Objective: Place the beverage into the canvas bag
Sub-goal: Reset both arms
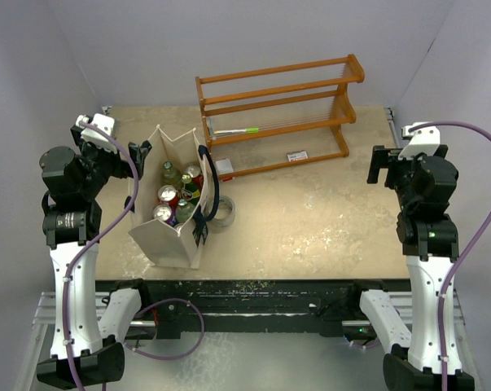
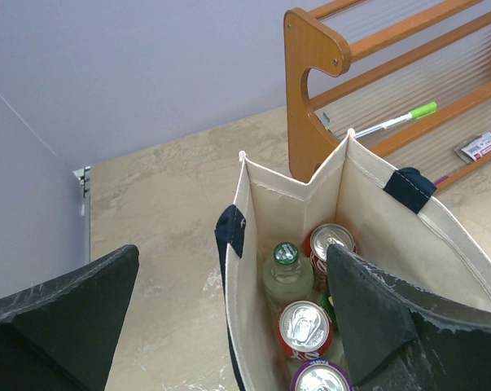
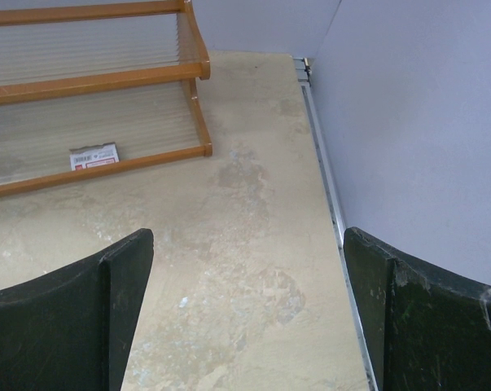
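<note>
Beverage cans [image 2: 304,324] stood inside canvas bag [image 1: 170,240]; left gripper [image 2: 233,257] hung splayed, empty, straddling its rim; right gripper [image 3: 247,236] likewise splayed, empty; placement apparently done; next: lift clear without snagging.

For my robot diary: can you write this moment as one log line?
cream canvas tote bag with navy handles: upright, holds cans, bottle | left gripper: open, empty, at bag rim | right gripper: open, empty, over table
</note>
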`<state>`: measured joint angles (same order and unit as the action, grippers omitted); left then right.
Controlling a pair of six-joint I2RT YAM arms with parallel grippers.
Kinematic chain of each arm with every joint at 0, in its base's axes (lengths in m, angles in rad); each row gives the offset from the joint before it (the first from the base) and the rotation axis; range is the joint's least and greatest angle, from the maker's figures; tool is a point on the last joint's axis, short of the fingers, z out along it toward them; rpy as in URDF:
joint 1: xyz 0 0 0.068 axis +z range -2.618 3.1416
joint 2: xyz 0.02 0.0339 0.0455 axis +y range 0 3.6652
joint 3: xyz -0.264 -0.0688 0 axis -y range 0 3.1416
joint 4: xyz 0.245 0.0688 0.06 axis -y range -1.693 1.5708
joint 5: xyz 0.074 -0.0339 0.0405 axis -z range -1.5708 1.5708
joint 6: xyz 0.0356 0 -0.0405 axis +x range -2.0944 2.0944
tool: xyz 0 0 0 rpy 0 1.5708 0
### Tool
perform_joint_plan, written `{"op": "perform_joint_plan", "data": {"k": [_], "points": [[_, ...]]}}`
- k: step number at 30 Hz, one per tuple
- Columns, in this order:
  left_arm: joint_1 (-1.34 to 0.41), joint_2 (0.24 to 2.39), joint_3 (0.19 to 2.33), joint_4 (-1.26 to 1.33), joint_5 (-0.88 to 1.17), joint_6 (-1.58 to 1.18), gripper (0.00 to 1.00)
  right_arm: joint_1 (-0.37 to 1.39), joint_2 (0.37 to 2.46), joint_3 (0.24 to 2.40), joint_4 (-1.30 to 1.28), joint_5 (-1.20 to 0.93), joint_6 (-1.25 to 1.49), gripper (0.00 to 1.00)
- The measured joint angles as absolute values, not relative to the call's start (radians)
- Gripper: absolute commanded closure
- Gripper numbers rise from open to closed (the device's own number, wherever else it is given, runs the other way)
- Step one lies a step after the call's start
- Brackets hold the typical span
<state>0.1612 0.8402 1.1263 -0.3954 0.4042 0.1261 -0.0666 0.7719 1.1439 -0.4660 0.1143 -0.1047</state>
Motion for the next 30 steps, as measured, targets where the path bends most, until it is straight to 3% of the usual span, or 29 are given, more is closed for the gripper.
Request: {"op": "perform_joint_plan", "data": {"k": [30], "points": [[0.17, 0.793, 1.174, -0.492, 0.253, 0.146, 0.01, -0.097, 0.69, 1.121, -0.484, 0.097, -0.144, 0.0]]}}
